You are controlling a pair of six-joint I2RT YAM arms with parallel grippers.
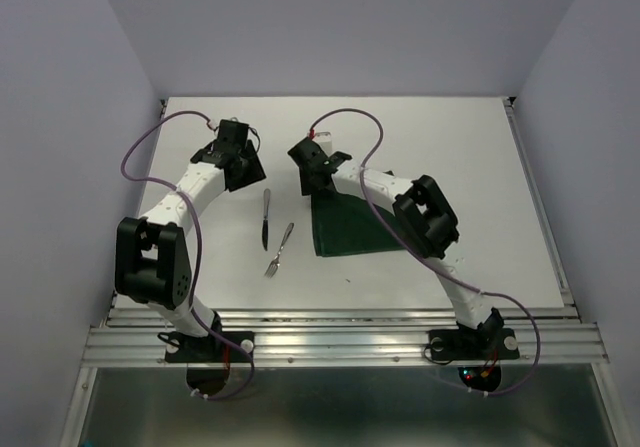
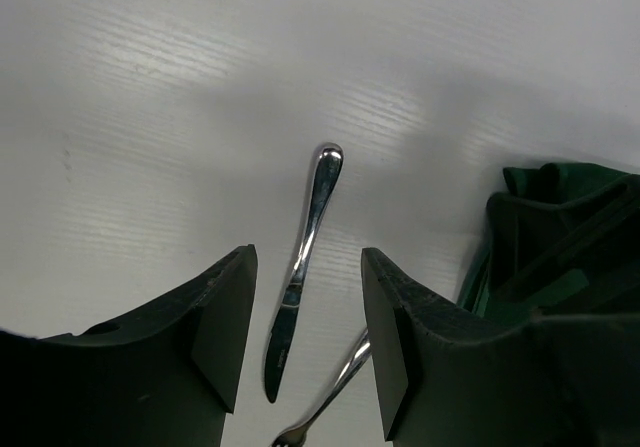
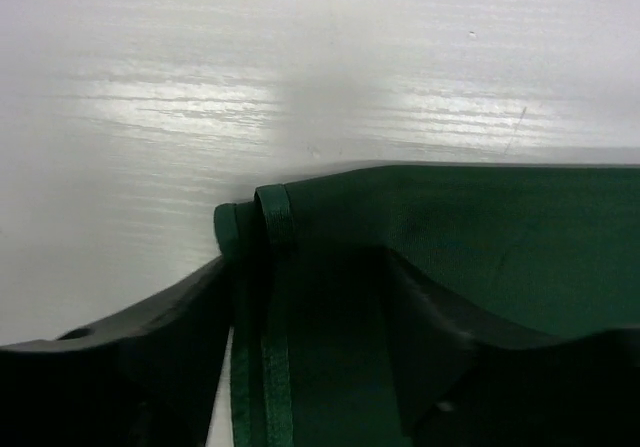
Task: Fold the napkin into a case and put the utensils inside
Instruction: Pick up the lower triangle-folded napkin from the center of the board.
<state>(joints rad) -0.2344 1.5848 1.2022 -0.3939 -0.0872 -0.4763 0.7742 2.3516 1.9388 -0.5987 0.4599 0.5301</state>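
We are setting the right gripper (image 3: 310, 272), jaws apart astride a doubled corner of the napkin (image 3: 480, 227), to pinch both layers; left gripper (image 2: 305, 302) hanging open, empty.

White table (image 1: 480, 167), pale lilac walls (image 1: 60, 117), aluminium rail (image 1: 340, 345) along near edge

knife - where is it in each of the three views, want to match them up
Top external: the knife lies near the centre, left of the napkin and just up-left of the fork.
Left wrist: centre of the picture, handle at the top, blade toward the bottom edge.
Right wrist: not in it.
Shared landmark: the napkin, at the right edge in left wrist and across the lower right in right wrist.
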